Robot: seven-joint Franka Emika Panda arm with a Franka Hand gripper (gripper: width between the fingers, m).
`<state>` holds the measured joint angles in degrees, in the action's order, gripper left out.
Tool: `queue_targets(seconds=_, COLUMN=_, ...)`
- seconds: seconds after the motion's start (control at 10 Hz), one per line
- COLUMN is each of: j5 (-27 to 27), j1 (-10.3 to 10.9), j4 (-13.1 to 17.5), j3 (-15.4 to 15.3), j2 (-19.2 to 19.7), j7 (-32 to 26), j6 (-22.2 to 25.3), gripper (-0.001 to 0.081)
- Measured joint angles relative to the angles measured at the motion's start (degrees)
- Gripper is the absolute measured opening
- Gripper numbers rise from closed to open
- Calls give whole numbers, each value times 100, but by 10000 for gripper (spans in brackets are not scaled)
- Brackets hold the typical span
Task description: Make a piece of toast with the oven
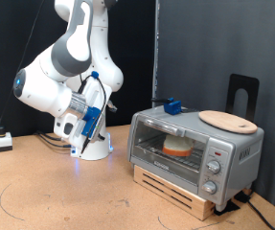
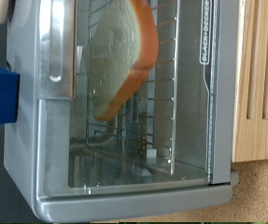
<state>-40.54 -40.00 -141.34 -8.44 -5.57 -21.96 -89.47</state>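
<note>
The silver-grey oven stands on a wooden slatted base at the exterior view's right, with its glass door shut. The piece of toast, pale with an orange-brown crust, lies inside on the wire rack. It also shows through the glass in the wrist view, where the oven fills the picture. My gripper hangs on the folded arm at the exterior view's left, well apart from the oven and holding nothing that I can see. Its fingers do not show in the wrist view.
A round tan wooden board and a small blue object lie on the oven's top. The wooden base raises the oven off the table. A black stand is behind it. A small white box with cables lies at far left.
</note>
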Motion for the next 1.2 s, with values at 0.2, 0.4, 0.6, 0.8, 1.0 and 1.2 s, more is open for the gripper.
queue_targets(seconds=0.2, j5=-106, j1=8, j4=11, j3=-12, j2=15, j7=-329, j6=230, gripper=810)
queue_targets(seconds=0.4, j5=-198, j1=83, j4=214, j3=-148, j2=277, j7=-880, j6=474, gripper=810)
queue_targets(seconds=0.6, j5=-263, j1=186, j4=567, j3=-342, j2=743, j7=-1072, j6=530, gripper=810)
queue_targets(seconds=0.8, j5=-593, j1=260, j4=727, j3=-460, j2=1091, j7=-859, j6=-27, gripper=810)
queue_targets(seconds=1.0, j5=-669, j1=277, j4=798, j3=-485, j2=1228, j7=-786, j6=-139, gripper=810)
queue_targets(seconds=1.2, j5=-767, j1=293, j4=932, j3=-534, j2=1413, j7=-740, j6=-115, gripper=810)
